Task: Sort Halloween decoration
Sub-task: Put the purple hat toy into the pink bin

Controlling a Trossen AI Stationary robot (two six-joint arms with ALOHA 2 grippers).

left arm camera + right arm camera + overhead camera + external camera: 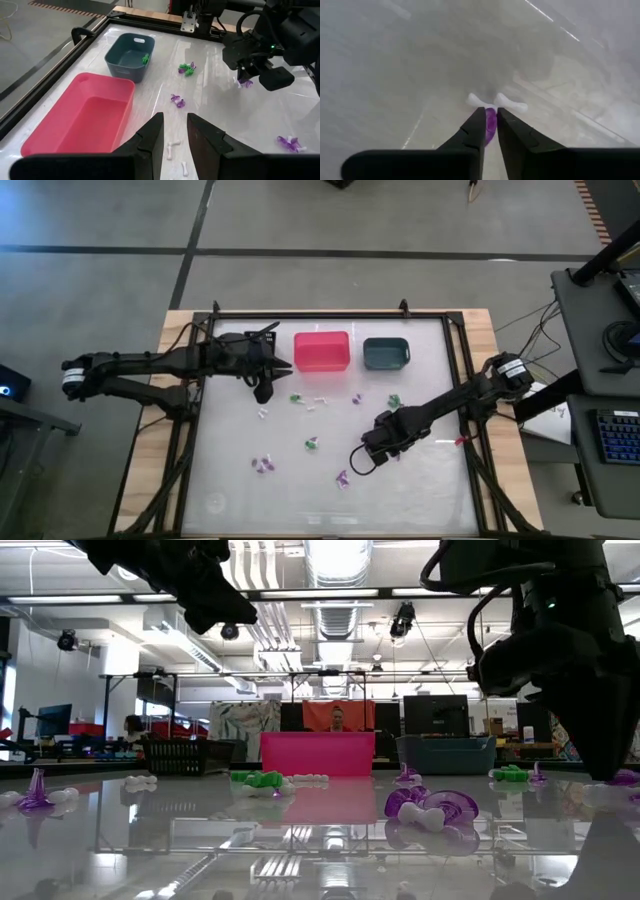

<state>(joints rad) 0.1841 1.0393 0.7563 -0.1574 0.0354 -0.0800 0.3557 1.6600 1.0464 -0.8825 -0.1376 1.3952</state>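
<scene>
No brand, label or legible writing is visible on any item. The tabletop [230,480] carries 3 bins along its far edge: 1 black bin [247,346], largely covered by the left arm, 1 pink bin [321,351] and 1 teal bin [385,353]. The teal bin holds 1 green trinket [145,58], seen only in the left wrist view. The remaining Halloween decoration lies loose on the tabletop between the bins and the near edge. In the high view about 8 loose pieces can be counted, in green, purple and white; their exact shapes are too small to resolve, and several sit touching one another as mixed clusters. The right tool [385,448] is down at the tabletop right of centre, and its body hides the piece under it in the high view. In the right wrist view its fingers [475,131] are nearly together, gripping a purple trinket [491,120] that has a white bone-shaped part [497,102] at its far end. The left tool [174,131] hovers just in front of the black bin, beside the pink bin, with a narrow gap between its fingers and nothing held. In the low view, 1 person appears in the room behind the pink bin.
</scene>
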